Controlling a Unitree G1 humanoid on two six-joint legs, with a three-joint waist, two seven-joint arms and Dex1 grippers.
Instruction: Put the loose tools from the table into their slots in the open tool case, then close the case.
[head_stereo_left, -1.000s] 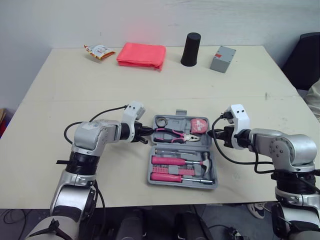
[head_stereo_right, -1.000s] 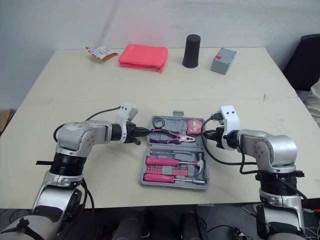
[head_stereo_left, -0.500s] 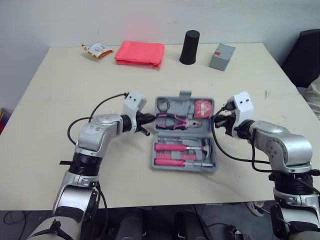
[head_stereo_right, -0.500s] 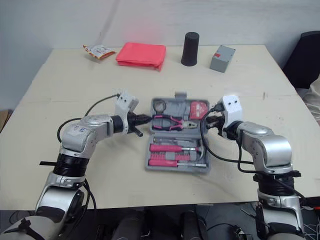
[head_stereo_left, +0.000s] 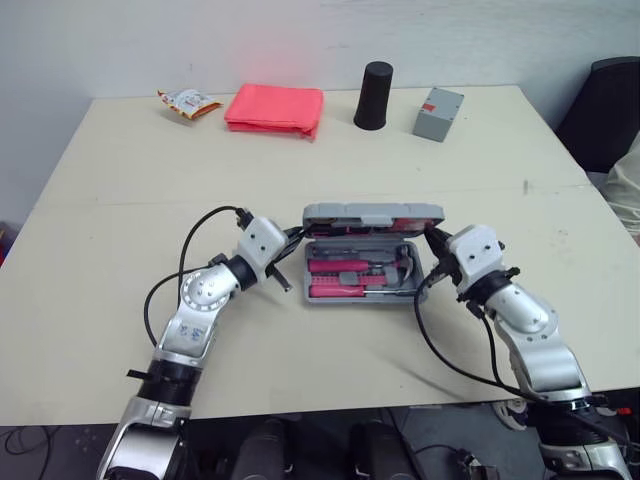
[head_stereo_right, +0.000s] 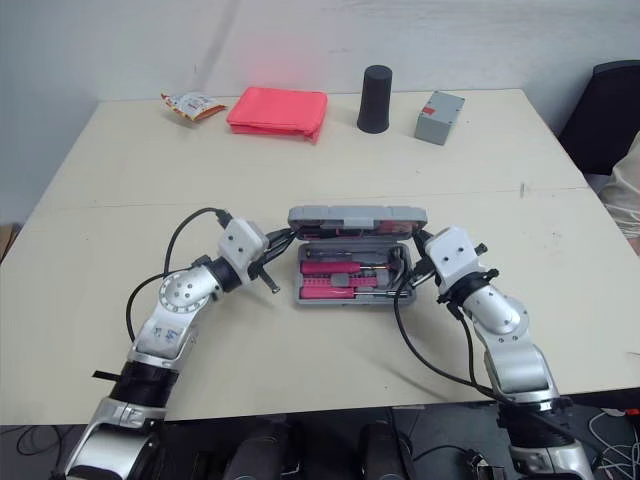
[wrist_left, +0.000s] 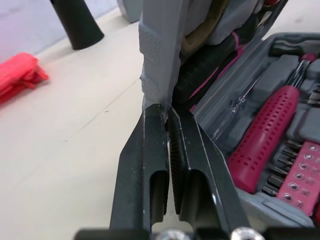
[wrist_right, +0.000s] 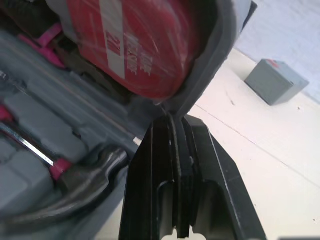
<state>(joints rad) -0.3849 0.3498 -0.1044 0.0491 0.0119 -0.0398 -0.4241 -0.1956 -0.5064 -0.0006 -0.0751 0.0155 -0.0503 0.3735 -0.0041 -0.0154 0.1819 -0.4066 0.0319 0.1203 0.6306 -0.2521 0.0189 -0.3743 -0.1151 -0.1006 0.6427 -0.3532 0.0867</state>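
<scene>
The grey tool case (head_stereo_left: 360, 282) lies mid-table with its lid (head_stereo_left: 372, 213) lifted to stand over the base. Pink-handled screwdrivers (wrist_left: 265, 135) and a hammer (wrist_right: 85, 185) sit in the base's slots. A red tape measure (wrist_right: 135, 45) and pliers ride in the lid. My left gripper (head_stereo_left: 297, 238) is shut, its tips touching the lid's left edge (wrist_left: 157, 45). At the lid's right rim (wrist_right: 215, 55), my right gripper (head_stereo_left: 432, 237) is also shut, tips against the rim from below.
Along the far edge stand a black cylinder (head_stereo_left: 374, 96), a grey box (head_stereo_left: 438, 112), a folded red cloth (head_stereo_left: 274, 108) and a snack packet (head_stereo_left: 185, 101). A dark chair (head_stereo_left: 600, 110) is off the table's right side.
The lid has swung up from lying flat to standing over the base. Both grippers rose with its side edges. The camera has also shifted.
</scene>
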